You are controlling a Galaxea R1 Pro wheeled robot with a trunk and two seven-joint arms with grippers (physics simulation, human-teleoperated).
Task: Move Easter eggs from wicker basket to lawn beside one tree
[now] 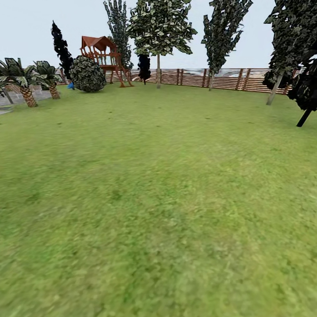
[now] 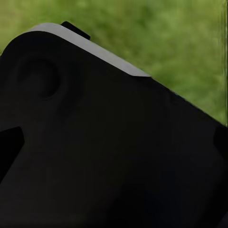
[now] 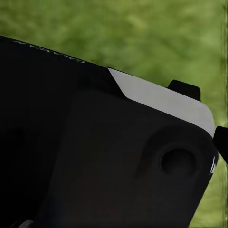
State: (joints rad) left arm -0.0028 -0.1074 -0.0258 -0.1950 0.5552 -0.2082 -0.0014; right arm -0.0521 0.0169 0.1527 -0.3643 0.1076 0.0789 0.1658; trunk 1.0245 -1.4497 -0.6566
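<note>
The lawn (image 1: 158, 198) stretches wide and green ahead of me in the head view. The Easter eggs and the wicker basket are out of view. At the far side of the garden stand trees with pale straight trunks: one tree (image 1: 158, 66) at the middle, a second (image 1: 210, 72) to its right, and a third (image 1: 275, 86) leaning at the far right. In each wrist view a large black rounded part of my own body (image 2: 95, 152) (image 3: 95, 156), edged in pale grey, blocks the sight, with blurred grass behind it.
A brown slatted fence (image 1: 229, 78) closes the far side. A wooden play tower (image 1: 103, 55), a round bush (image 1: 87, 74) and a bit of blue slide (image 1: 70, 85) stand at the back left. Palms (image 1: 26, 88) stand at the left edge and a black-leaved tree (image 1: 308, 92) at the right.
</note>
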